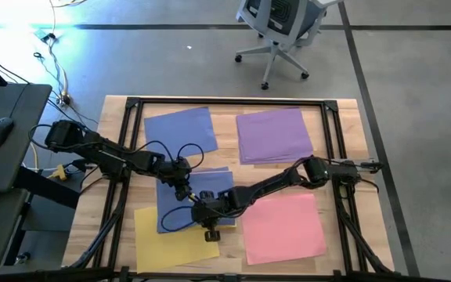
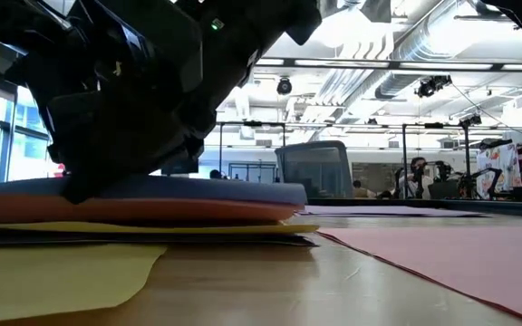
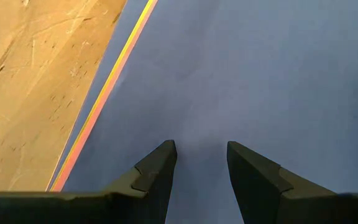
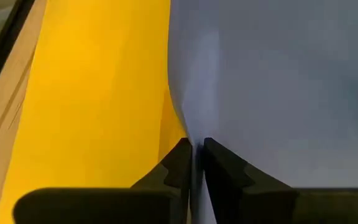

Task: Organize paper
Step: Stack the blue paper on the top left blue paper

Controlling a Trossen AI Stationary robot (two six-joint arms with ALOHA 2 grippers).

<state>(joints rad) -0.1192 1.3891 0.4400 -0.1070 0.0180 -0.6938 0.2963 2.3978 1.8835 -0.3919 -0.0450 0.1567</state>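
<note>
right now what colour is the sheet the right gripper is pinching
Periwinkle blue: the right gripper is shut on the blue sheet's edge, clearest in the right wrist view.

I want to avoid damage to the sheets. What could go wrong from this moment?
1. The right gripper is shut on the edge of the thin periwinkle blue paper sheet, which already buckles there; a fast pull may crease or tear it.
2. The open left gripper is right over that sheet; if it presses down during the pull, the paper may rip.
3. The yellow paper sheet underneath may be dragged along.
</note>
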